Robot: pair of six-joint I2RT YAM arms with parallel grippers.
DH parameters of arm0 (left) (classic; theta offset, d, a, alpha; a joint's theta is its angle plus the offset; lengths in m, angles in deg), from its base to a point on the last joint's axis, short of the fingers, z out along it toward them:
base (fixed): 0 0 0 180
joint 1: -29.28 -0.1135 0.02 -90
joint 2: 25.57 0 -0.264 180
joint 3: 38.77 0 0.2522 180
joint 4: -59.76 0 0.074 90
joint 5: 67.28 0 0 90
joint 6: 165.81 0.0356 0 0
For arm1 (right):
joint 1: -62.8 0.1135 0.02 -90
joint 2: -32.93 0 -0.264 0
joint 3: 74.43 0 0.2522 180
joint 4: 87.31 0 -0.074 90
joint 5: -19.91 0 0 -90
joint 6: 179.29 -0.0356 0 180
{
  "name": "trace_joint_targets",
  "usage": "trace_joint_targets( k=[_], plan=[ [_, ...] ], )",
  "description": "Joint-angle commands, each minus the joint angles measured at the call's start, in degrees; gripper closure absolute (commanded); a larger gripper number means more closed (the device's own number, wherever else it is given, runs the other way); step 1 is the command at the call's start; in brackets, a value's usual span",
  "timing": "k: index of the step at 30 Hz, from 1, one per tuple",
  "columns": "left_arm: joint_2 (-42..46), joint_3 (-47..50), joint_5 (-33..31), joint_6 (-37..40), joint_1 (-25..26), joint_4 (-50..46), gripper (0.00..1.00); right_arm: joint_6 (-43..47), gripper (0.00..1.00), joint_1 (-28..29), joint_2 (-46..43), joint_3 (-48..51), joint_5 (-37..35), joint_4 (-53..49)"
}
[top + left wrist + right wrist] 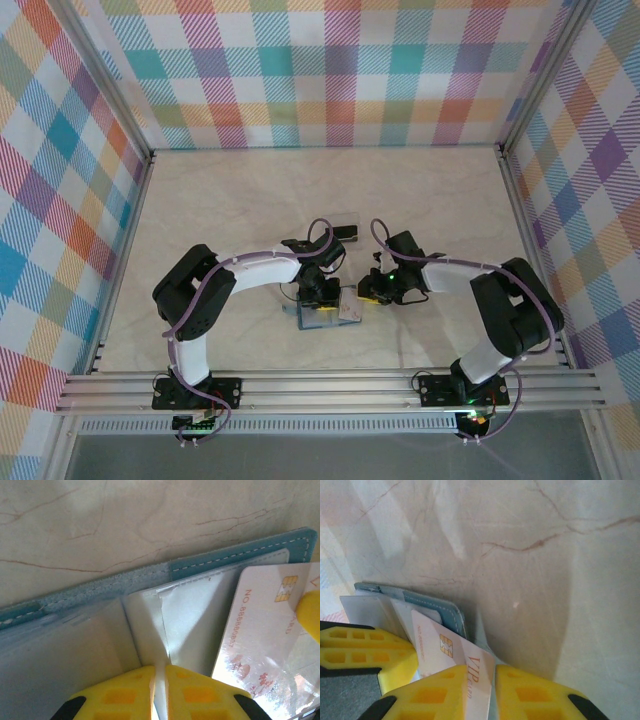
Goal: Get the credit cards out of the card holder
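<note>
Enclosing a veined cream tabletop (250,200): pastel plaid walls (330,70).

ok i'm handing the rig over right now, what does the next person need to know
Left gripper: shut on an inner pocket leaf of the card holder, which lies open on the table.
Right gripper: closing on a white credit card that sticks out of the holder's pocket.
Done: the card looks partly out.
To do: pull it free and set it down. I cannot tell whether more cards sit in the pockets.
</note>
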Motion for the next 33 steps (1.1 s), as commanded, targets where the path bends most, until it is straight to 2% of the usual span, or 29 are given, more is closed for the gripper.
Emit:
trace_joint_targets(
  k=[1,8,24,28,33],
  plan=[
    [-1.8,0.4,-1.0,0.6,1.1,-4.5,0.85,-0.7,0.79,-0.5,0.6,0.8,2.0,2.9],
    [-1.6,0.3,-1.0,0.5,1.0,-4.5,0.85,0.1,0.89,-0.8,-1.2,0.8,1.1,1.4],
    [2.6,-0.2,-1.3,-0.5,1.1,-4.2,0.85,6.8,0.97,-0.8,-10.4,-4.5,-1.2,-12.4],
    [5.6,-0.7,-2.9,-0.7,1.0,-5.1,0.85,10.1,1.0,-0.8,-12.7,-7.2,-3.2,-16.4],
    [9.7,-0.4,-5.2,-0.6,0.8,-6.0,0.85,19.3,1.0,-0.6,-14.2,-12.6,-7.1,-22.0]
  ],
)
